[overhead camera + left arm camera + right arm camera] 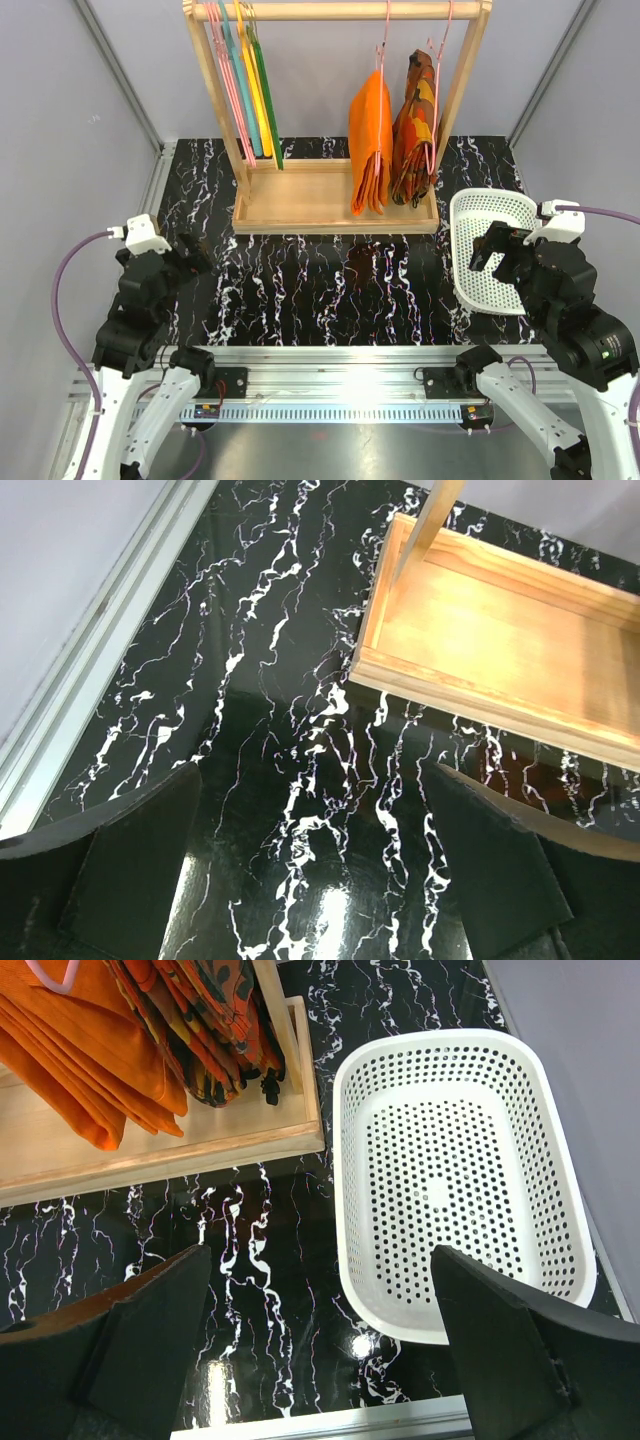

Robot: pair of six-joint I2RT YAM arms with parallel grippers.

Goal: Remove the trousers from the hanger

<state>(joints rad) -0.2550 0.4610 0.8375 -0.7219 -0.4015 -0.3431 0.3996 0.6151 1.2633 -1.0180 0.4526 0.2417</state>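
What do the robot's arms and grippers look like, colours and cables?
The left arm and right arm are mostly black, with white lower links near the bases. Each carries a white block at the wrist and a purple cable. The left gripper and right gripper have broad, flat, matte black fingers.

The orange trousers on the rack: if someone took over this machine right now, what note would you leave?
Left gripper: jaws open, empty, over the table by the rack.
Right gripper: jaws open, empty, by the white basket.
Trousers hang folded on the pink hanger from the rail, left of a patterned garment.
Done: nothing yet. Left: take the trousers off the hanger.
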